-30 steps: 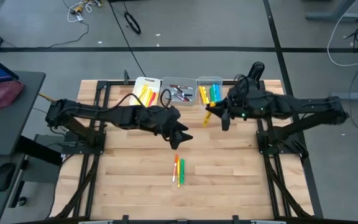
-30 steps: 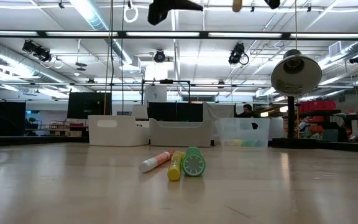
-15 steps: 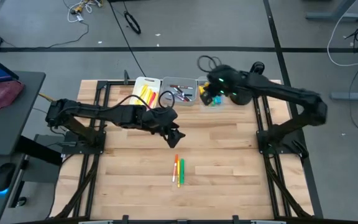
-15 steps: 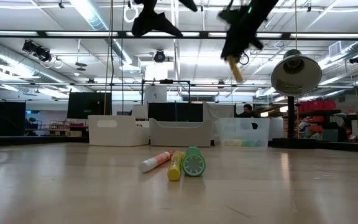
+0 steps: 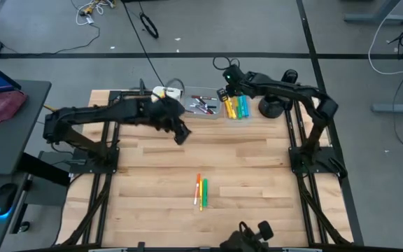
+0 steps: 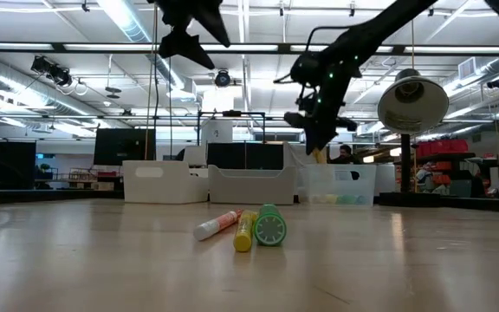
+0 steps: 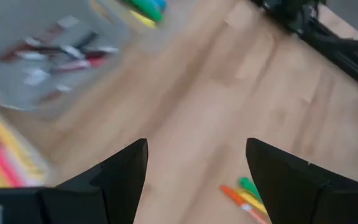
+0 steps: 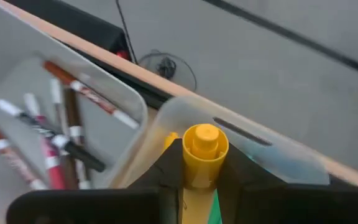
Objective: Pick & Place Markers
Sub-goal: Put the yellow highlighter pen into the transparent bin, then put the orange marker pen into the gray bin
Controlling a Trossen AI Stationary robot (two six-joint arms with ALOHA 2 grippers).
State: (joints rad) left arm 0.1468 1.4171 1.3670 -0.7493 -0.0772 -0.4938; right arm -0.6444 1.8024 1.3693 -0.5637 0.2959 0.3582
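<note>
The right gripper (image 8: 201, 180) is clenched on a yellow marker (image 8: 204, 149) above the clear bin (image 5: 235, 106) at the bench's far edge — lower it inside the walls, then let go; a second ago it hung nearer mid-bench. The left gripper (image 7: 194, 171), jaws spread and empty, has pulled back toward the far-left bins; three markers (image 5: 201, 190) lie mid-bench.

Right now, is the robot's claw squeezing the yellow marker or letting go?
Squeezing. The right gripper is shut on the yellow marker, its fingers pressed against both sides, above the clear bin.
</note>
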